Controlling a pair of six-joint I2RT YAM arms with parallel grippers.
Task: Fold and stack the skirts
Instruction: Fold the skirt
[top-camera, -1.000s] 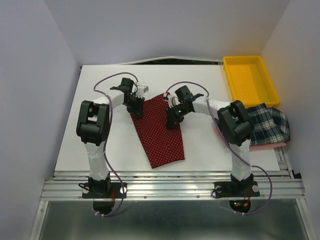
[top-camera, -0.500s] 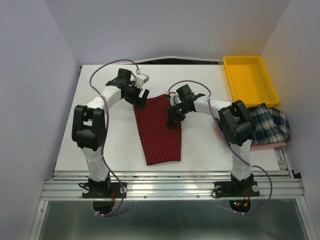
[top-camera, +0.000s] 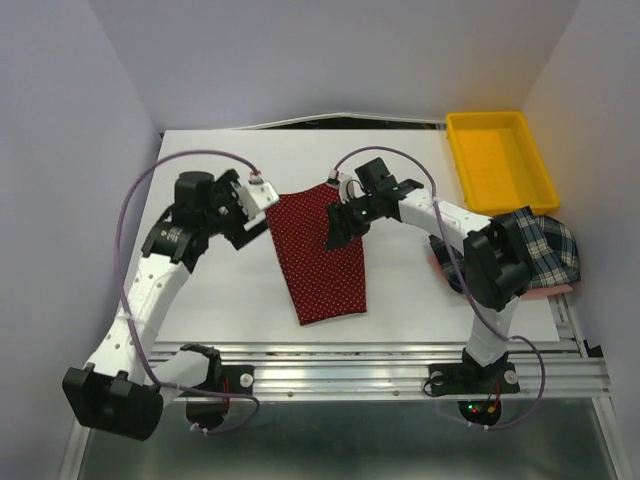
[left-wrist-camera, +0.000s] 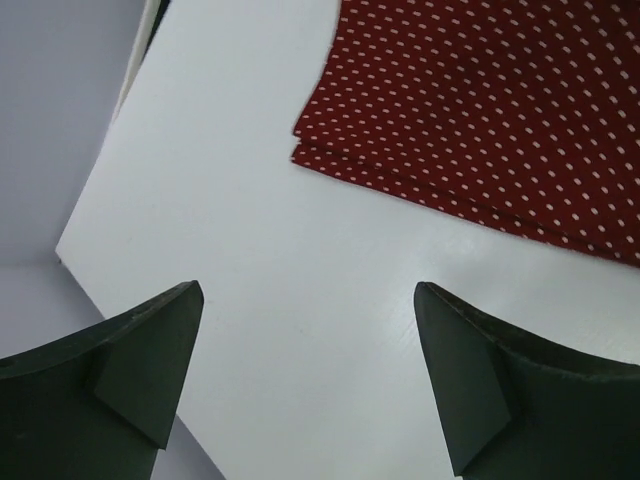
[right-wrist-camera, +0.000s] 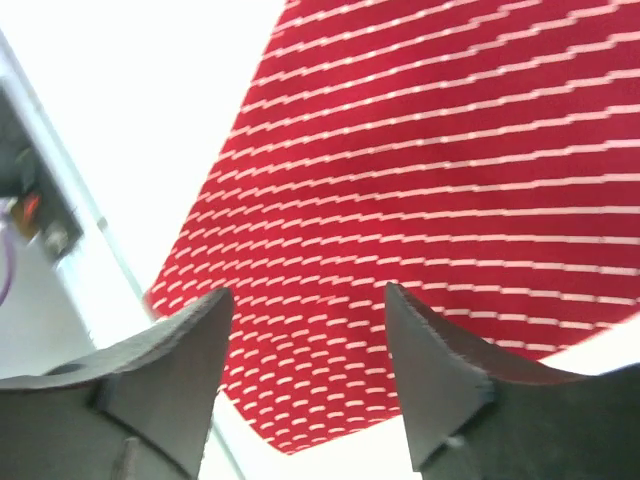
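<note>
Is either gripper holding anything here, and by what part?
Nothing held: left gripper open over bare table, right gripper open above the red skirt.

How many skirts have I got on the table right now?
2. The red dotted skirt lies mid-table; the plaid skirt sits at the right edge, partly behind the right arm. Pink cloth under it may hide another.

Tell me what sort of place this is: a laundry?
Probably a robotics lab test cell, not a laundry: a robot's left arm and right arm bolted to a metal rail at a white table, plain walls around it, and a red dotted skirt, a plaid skirt and a yellow tray.
</note>
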